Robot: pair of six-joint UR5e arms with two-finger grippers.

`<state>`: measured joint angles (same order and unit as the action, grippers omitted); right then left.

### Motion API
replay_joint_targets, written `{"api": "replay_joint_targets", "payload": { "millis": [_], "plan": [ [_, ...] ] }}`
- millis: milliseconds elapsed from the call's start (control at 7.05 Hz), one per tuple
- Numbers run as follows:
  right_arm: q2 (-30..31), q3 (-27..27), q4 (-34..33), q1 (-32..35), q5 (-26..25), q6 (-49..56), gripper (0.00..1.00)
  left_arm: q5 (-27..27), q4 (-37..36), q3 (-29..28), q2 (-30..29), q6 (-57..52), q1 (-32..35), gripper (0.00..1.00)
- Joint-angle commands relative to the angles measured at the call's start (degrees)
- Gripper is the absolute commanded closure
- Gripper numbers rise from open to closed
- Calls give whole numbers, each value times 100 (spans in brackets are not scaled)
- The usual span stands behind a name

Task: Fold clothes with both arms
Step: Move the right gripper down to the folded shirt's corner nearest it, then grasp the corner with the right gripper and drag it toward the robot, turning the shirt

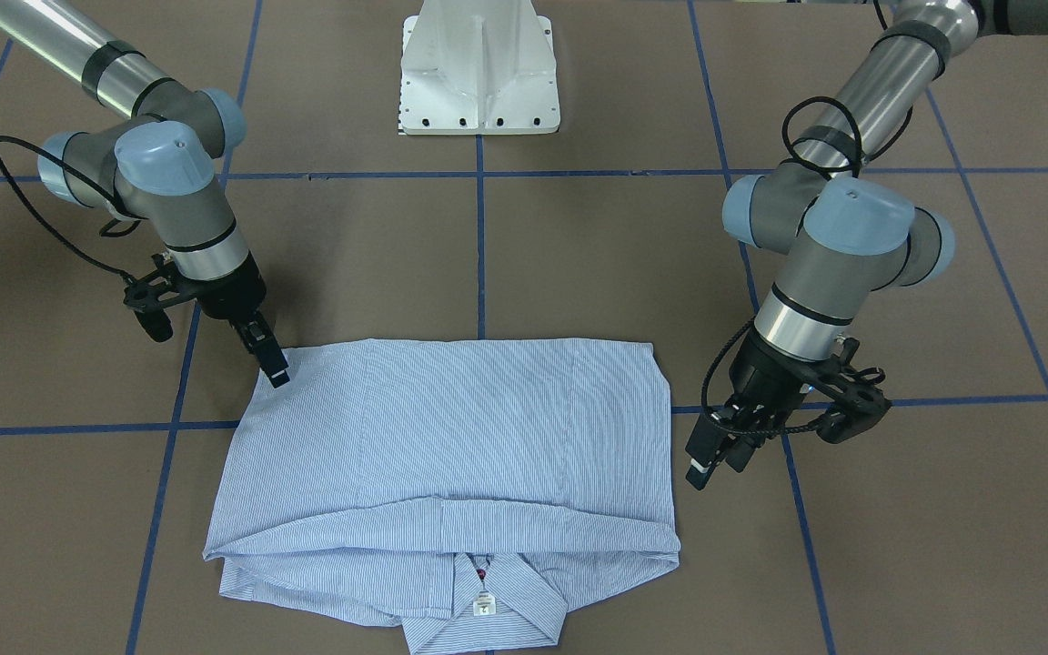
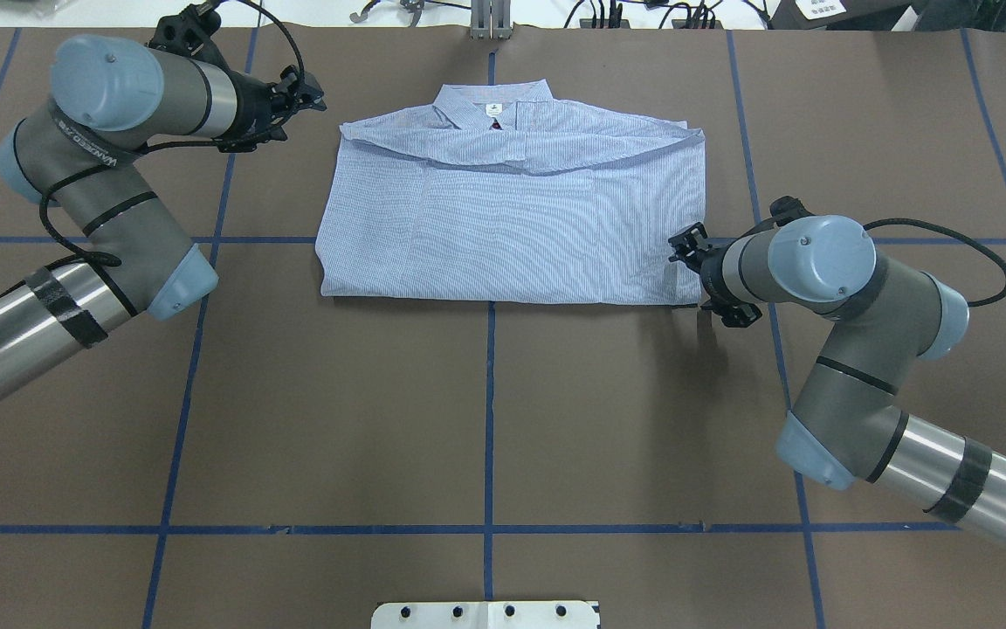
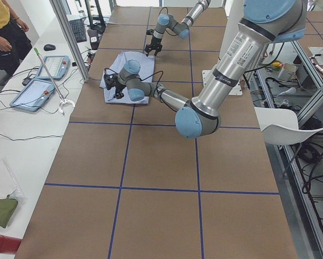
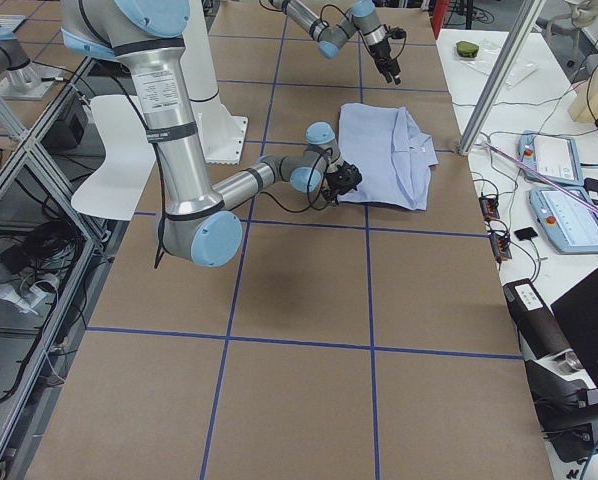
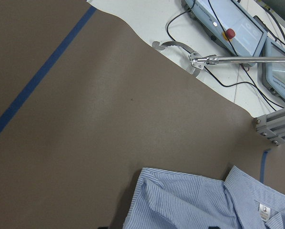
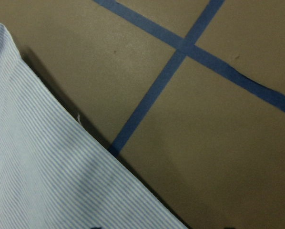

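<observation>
We are looking at a light blue, finely white-striped long-sleeved button-up shirt (image 1: pixel 451 428) that is lying folded flat on the brown paper-covered worktop (image 1: pixel 579 255), straddling the centre line of the blue tape grid (image 1: pixel 480 264). Its collar is pointing away from the white pedestal base (image 1: pixel 478 73), and a small white label (image 1: pixel 483 602) is showing inside the collar. A fold of the body is lying over the shoulders, just short of the collar.

The left arm's black two-finger gripper (image 1: pixel 713 466) is hanging over bare worktop, just beside the shirt's collar-end corner and clear of the cloth. Its jaws are standing apart and holding nothing. Its wrist view is showing that corner of the shirt (image 5: pixel 190 200) from the side.

The right arm's black two-finger gripper (image 1: pixel 275 368) is tilting down at the shirt's corner nearest the base. We cannot tell whether its tip is touching the fabric. In its wrist view the shirt's edge (image 6: pixel 42 162) is running diagonally, and the dark jaw tips are peeking in apart at the bottom edge with the shirt's edge between them.
</observation>
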<state>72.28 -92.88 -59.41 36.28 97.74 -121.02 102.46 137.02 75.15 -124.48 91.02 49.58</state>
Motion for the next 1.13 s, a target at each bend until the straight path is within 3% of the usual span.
{"api": "replay_joint_targets", "payload": {
  "millis": [0, 142, 284, 567, 993],
  "plan": [
    [41, -20, 0, -16, -1, -53, 60, 2, 0, 0, -15, 3, -1, 25],
    [49, -28, 0, -16, 17, -192, 93, 2, 0, 0, -15, 12, -1, 25],
    [49, -46, 0, -16, 34, -194, 100, 2, 0, 0, -15, 12, -1, 25],
    [197, -264, 0, -7, 78, -176, 100, 2, 0, 0, -15, 3, -1, 25],
    [1328, -1921, -26, -138, 805, -185, 100, 20, 0, 122, 11, 21, 8, 25]
  ]
}}
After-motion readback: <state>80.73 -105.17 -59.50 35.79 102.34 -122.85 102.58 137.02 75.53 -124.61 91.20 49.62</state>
